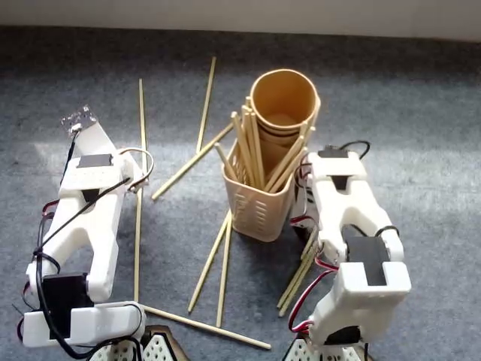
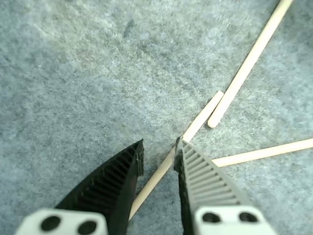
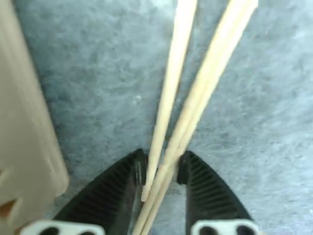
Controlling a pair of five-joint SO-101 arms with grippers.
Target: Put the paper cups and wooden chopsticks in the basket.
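Grey worktop [image 1: 391, 105]: soft and fuzzy like carpet, under everything.
Basket [image 1: 259, 210]: pale tan, standing up in the middle, between the two arms.
Paper cups [image 1: 284, 98]: tan, stacked one inside another, already in the basket, at its far side.
Chopsticks in the basket [image 1: 252, 154]: a bunch, standing on end beside the cups, tips poking up over the rim.
Left arm [image 1: 94, 218]: white, lying along the left side, well apart from the basket.
Left hand [image 2: 159, 149]: open a little, low over the worktop, gripping nothing.
Thin chopstick [image 2: 197, 122]: flat on the worktop, running between the two fingers, just touching the tip of the grey finger [image 2: 195, 166], apart from the black one.
Other sticks [image 2: 250, 61]: flat on the worktop just past the left hand, one with its end just beside the thin chopstick.
Right arm [image 1: 349, 218]: white, just beside the basket on the right.
Right hand [image 3: 161, 166]: open a little around a bundle of chopsticks [image 3: 219, 54], with the wood loose between both black fingers [image 3: 122, 196].
Basket wall [image 3: 24, 122]: close beside the right hand and its bundle.
Loose chopsticks [image 1: 218, 263]: flat on the worktop all around the basket, some near the front, some far behind, one long one beside the left arm.
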